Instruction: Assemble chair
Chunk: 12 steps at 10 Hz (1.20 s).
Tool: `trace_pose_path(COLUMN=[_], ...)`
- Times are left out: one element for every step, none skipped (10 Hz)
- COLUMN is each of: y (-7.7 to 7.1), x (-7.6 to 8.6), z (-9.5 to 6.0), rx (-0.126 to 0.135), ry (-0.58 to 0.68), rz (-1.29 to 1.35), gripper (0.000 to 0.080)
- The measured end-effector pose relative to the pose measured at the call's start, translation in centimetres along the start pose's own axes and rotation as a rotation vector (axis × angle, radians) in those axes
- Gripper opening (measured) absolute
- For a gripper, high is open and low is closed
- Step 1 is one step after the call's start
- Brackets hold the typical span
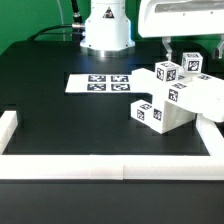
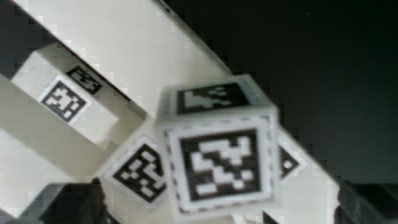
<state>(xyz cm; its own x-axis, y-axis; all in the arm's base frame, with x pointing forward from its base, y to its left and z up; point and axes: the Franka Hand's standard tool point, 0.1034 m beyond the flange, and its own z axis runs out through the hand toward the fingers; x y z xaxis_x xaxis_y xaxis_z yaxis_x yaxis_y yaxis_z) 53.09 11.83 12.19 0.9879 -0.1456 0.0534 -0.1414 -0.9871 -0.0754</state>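
Observation:
The chair parts [image 1: 178,98] are chunky white pieces with black-and-white tags, clustered at the exterior view's right. Two small tagged blocks [image 1: 190,64] stick up on top of the cluster. My gripper [image 1: 194,50] hangs just above these blocks with its fingers spread wide and nothing held. In the wrist view a tagged block [image 2: 217,158] sits close below, between the dark fingertips [image 2: 50,205], with my gripper [image 2: 217,216] over it. A long white bar with a tag [image 2: 71,98] runs diagonally behind the block.
The marker board [image 1: 100,83] lies flat on the black table left of the parts. White border rails run along the front [image 1: 110,165] and the left [image 1: 8,128]. The robot base [image 1: 106,30] stands at the back.

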Motion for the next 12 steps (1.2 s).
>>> trace_pose_path(y=[0.22, 0.28, 0.27, 0.27, 0.27, 0.27, 0.27, 0.27, 0.26, 0.24, 0.22, 0.19], x=[-0.16, -0.21, -0.21, -0.21, -0.20, -0.20, -0.21, -0.21, -0.21, -0.22, -0.22, -0.23], z=[0.34, 0.47, 0.46, 0.46, 0.46, 0.46, 0.46, 0.46, 0.46, 0.46, 0.46, 0.46], rx=[-0.003, -0.004, -0.004, -0.004, -0.004, -0.004, -0.004, -0.003, -0.003, -0.002, -0.002, 0.000], ry=[0.003, 0.004, 0.004, 0.003, 0.004, 0.004, 0.004, 0.004, 0.004, 0.003, 0.003, 0.003], rz=[0.001, 0.002, 0.002, 0.002, 0.002, 0.013, 0.022, 0.029, 0.073, 0.143, 0.209, 0.286], gripper=[0.0649, 0.0519, 0.0519, 0.0380, 0.0285, 0.0285, 0.0285, 0.0285, 0.0285, 0.0285, 0.0285, 0.0285])
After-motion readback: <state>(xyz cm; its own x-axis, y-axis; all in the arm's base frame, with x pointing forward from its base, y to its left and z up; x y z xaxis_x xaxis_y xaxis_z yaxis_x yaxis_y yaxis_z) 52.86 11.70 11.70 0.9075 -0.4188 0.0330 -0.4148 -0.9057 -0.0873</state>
